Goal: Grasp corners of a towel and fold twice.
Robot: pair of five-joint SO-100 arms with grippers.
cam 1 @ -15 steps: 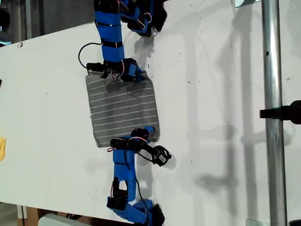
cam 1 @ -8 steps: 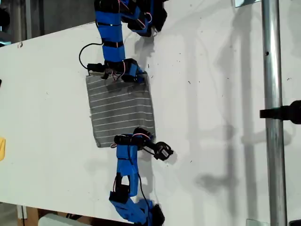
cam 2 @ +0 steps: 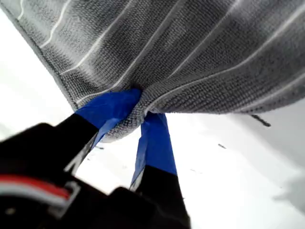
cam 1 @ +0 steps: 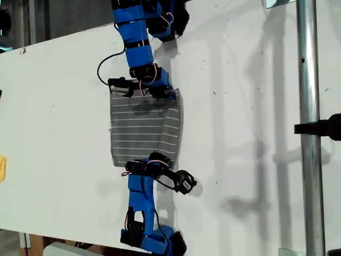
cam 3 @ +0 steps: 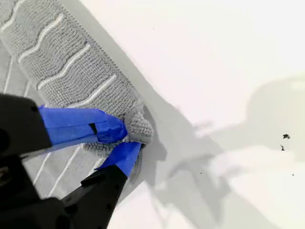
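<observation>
The dark grey towel [cam 1: 144, 128] with thin white stripes lies on the white table [cam 1: 240, 106] in the middle of the exterior view. My first gripper [cam 2: 140, 112] is shut on a corner of the towel [cam 2: 190, 47], which hangs raised above the table. My second gripper [cam 3: 131, 136] is shut on another corner, with the towel [cam 3: 62, 62] bunched over its lower layer. In the exterior view one blue arm [cam 1: 141, 48] reaches from the top and one blue arm [cam 1: 141, 197] from the bottom, each at a corner on the towel's right edge. Which arm is which does not show.
A metal pole [cam 1: 309, 128] with a black clamp [cam 1: 325, 128] crosses the exterior view's right side. A yellow object [cam 1: 2, 168] pokes in at that view's left edge. The table's far edge [cam 1: 53, 37] runs along the upper left.
The top arm has shifted toward the exterior view's right with its held corner. The towel has been dragged that way and looks narrower.
</observation>
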